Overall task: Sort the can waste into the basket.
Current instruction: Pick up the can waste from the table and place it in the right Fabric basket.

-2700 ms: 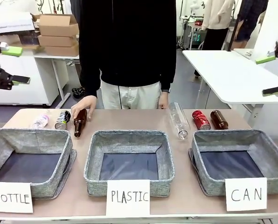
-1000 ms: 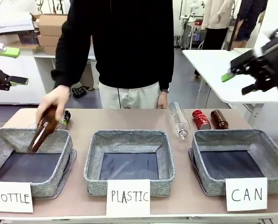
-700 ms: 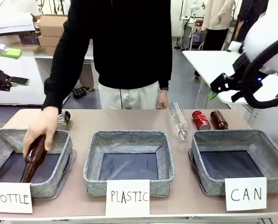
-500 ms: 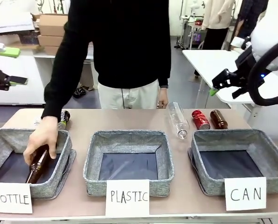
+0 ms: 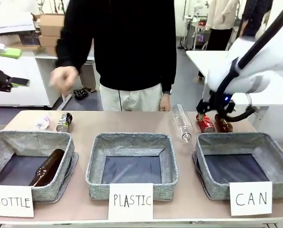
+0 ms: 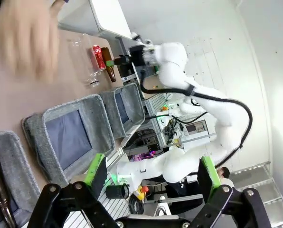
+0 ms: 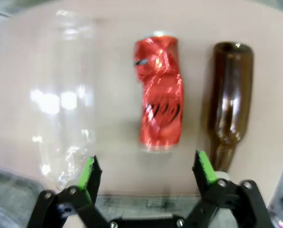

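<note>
Beige tabletop (image 5: 132,124) carries three grey fabric baskets in a near row. At the right stands the basket signed CAN (image 5: 246,138), with its dark floor. Just beyond its far wall lies the red can (image 7: 159,92), with a brown glass bottle (image 7: 229,104) to its right and a long clear plastic bottle (image 7: 65,99) to its left. All three lie on their sides, apart from one another. The right gripper (image 7: 147,172) hangs low over the red can with its jaws spread wide, a green pad to either side of the can's near end, grasping nothing.

The dark can (image 5: 63,122) lies at the far left of the table, beyond the basket signed BOTTLE (image 5: 32,138), next to a small clear bottle (image 5: 42,122). Inside that basket a second brown bottle (image 5: 47,168) leans toward the right wall. The basket signed PLASTIC (image 5: 132,139) sits in the middle.

The left gripper (image 5: 13,67) is raised at the left edge, well above the table, released and holding nothing. A person (image 5: 127,47) stands at the far side, one hand (image 5: 63,78) lifted and blurred above the table's left end.
</note>
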You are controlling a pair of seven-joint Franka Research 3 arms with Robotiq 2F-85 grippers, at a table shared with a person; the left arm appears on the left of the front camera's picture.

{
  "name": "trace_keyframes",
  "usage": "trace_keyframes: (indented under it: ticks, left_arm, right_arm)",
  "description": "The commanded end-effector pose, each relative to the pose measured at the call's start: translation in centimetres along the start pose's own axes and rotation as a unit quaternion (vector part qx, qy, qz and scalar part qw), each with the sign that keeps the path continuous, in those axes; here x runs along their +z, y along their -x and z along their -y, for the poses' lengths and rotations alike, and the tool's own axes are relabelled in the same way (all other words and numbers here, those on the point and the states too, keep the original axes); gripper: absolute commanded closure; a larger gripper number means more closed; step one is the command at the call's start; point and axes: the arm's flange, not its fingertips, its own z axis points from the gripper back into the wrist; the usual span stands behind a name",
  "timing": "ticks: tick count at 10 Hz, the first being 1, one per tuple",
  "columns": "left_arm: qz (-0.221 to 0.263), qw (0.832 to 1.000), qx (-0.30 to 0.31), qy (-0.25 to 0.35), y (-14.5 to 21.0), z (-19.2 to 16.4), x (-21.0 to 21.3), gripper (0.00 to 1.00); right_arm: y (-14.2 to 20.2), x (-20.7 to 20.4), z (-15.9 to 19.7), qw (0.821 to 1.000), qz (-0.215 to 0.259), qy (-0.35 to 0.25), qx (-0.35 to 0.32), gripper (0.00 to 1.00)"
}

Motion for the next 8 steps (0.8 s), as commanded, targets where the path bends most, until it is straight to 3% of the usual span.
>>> trace_keyframes:
  ticks: [1,8]
  left_arm:
    - [0.004,1.000,-0.012,0.011,-0.1,0.2,0.0,0.00]
    - [0.004,1.000,-0.012,0.011,-0.1,0.2,0.0,0.00]
  right_arm:
    - [-3.7,-0.9,-1.5,0.997,-0.055,0.046,-0.019,0.00]
    - [-1.7,-4.5,-1.4,0.997,-0.035,0.064,-0.026,0.00]
